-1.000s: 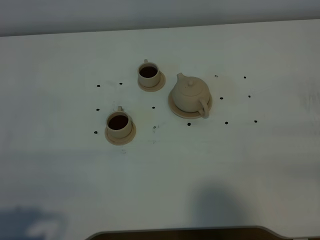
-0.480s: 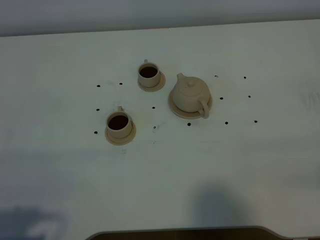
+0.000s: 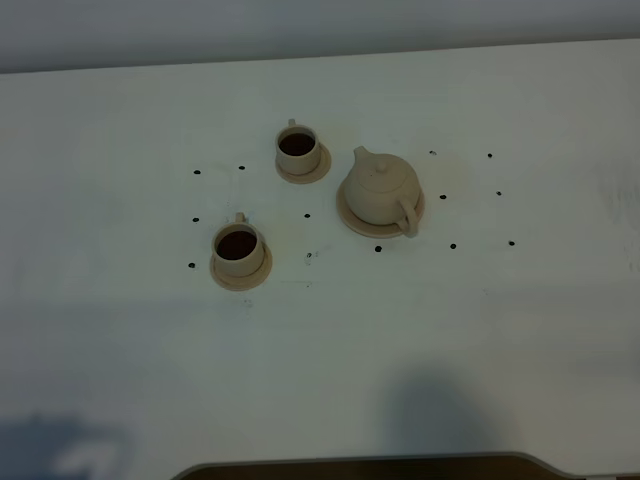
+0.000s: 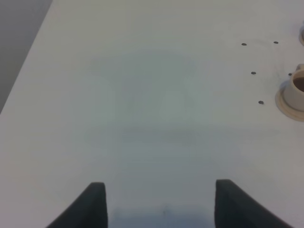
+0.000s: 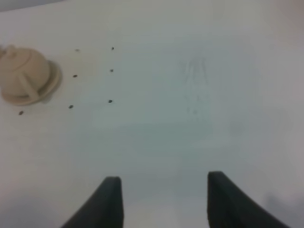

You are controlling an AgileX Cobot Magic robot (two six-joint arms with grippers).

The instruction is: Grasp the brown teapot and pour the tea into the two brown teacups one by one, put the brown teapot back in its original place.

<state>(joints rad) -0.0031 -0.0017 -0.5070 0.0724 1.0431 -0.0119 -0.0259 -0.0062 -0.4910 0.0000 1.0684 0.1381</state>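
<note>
The brown teapot (image 3: 380,191) stands upright on its wide round saucer (image 3: 349,218) at the table's middle right, handle toward the front right. It also shows in the right wrist view (image 5: 21,73). Two teacups hold dark tea, each on a small saucer: one at the back (image 3: 298,151), one at the front left (image 3: 238,250). The front cup shows at the edge of the left wrist view (image 4: 297,92). My left gripper (image 4: 159,204) and right gripper (image 5: 161,202) are both open and empty, far from the tea set. Neither arm shows in the exterior view.
Small black dots (image 3: 452,245) mark the white table (image 3: 500,320) around the tea set. The table's left edge (image 4: 28,61) shows in the left wrist view. A dark curved edge (image 3: 360,465) runs along the table's front.
</note>
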